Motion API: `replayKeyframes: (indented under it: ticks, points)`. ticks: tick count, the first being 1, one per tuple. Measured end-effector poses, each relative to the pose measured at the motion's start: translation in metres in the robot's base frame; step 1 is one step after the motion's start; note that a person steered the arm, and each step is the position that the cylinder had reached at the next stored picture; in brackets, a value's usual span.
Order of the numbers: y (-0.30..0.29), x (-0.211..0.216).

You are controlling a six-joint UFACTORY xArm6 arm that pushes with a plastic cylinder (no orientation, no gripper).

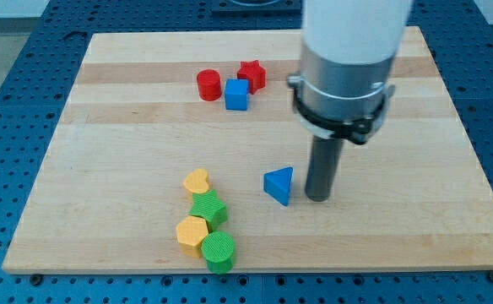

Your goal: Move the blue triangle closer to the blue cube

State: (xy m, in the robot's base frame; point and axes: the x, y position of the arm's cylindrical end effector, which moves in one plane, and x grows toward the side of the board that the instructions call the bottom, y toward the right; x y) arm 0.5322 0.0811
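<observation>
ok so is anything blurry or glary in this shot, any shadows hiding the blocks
Camera view: light is even and soft, no glare on the board; the arm's white body at the view's top is close and slightly soft; my tip and the blue triangle just to its left cast only faint shadows; the blue cube and other blocks read sharply, none hidden.

My tip rests on the wooden board just right of the blue triangle, near the board's middle. Toward the top edge, the blue cube sits between the red cylinder and the red star. Near the bottom edge cluster a yellow heart, green star, yellow hexagon and green cylinder.
</observation>
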Motion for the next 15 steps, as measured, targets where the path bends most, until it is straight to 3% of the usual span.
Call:
replayKeyframes:
  ticks: [1, 2, 3, 4, 5, 7, 8, 11, 13, 14, 15]
  points:
    - [-0.002, 0.000]
    - [-0.012, 0.028]
    - [-0.066, 0.043]
    - [-0.072, -0.006]
    - [-0.039, -0.022]
    - [-0.001, -0.011]
    - [0.038, -0.033]
    - [0.037, -0.108]
    - [0.038, -0.180]
    - [0.038, -0.195]
    - [0.092, -0.188]
